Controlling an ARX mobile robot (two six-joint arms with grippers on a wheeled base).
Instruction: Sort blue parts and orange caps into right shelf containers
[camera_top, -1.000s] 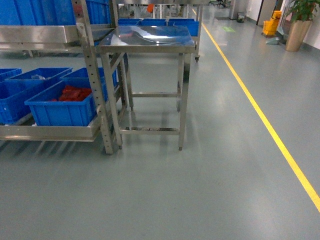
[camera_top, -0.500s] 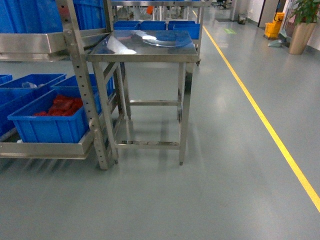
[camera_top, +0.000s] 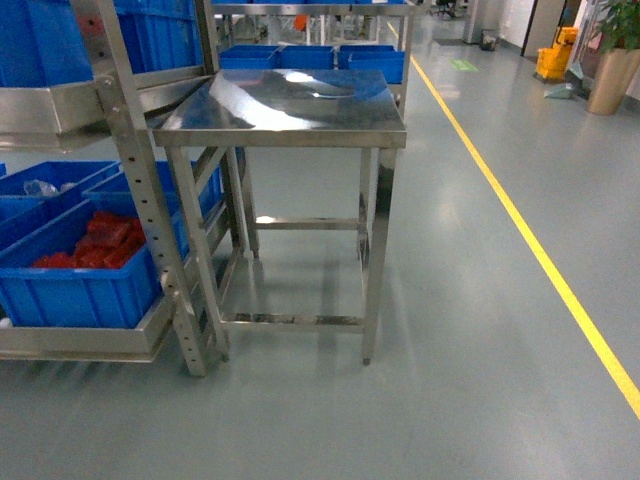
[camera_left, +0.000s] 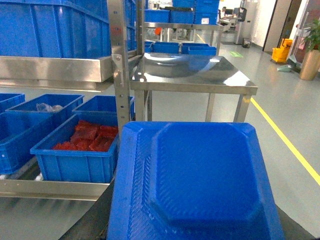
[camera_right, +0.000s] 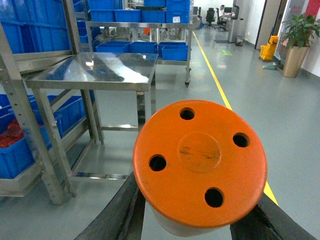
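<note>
Item 1: flat blue moulded plastic part (camera_left: 195, 185), textured, filling the left wrist view at 6 o'clock. Judged stiff and light; best gripped by its edges. The left tool's dark fingers showed on either side of it, holding it.

Item 2: round orange plastic cap (camera_right: 200, 160) with four holes, held between the right tool's dark fingers (camera_right: 125, 210). Judged rigid, smooth, possibly slippery.

Item 3: bright blue rectangular plastic crates (camera_top: 75, 290) on the steel shelf at 9 o'clock, beside the steel tabletop (camera_top: 290, 105).
</note>
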